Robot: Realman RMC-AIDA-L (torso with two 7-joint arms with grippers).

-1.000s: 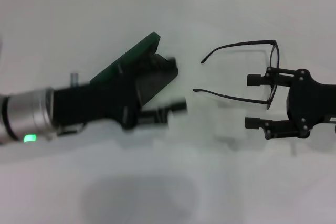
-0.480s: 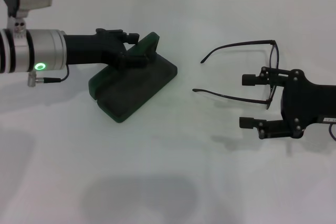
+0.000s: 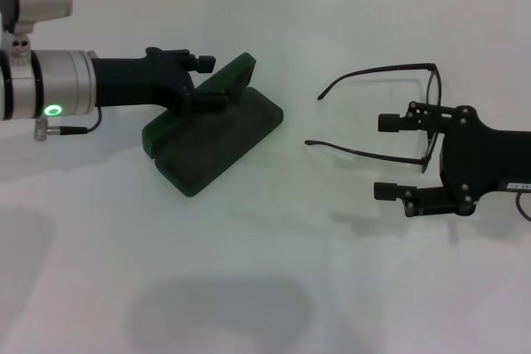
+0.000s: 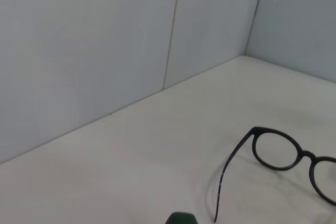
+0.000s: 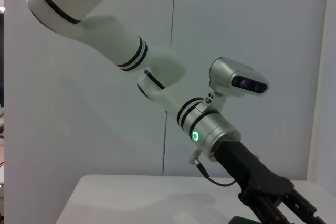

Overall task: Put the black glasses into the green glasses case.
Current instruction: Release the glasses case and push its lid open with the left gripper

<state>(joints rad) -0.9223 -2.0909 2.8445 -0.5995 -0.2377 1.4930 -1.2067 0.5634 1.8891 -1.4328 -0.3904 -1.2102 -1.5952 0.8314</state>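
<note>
The green glasses case [image 3: 217, 140] lies open left of centre, its lid [image 3: 233, 77] tilted up at the far side. My left gripper [image 3: 204, 81] reaches in from the left, its fingers open over the lid's edge. A tip of the lid shows in the left wrist view [image 4: 179, 217]. The black glasses [image 3: 365, 152] lie unfolded to the right, temple arms pointing at the case; they also show in the left wrist view [image 4: 302, 156]. My right gripper [image 3: 387, 157] is open at the glasses' front, with nothing between its fingers.
The white table [image 3: 274, 288] ends at a wall along the far side. The left arm [image 5: 210, 129] shows in the right wrist view, stretched over the table.
The left arm swung across the case down to the lid and settled there. The right gripper crept a little left along the glasses.
</note>
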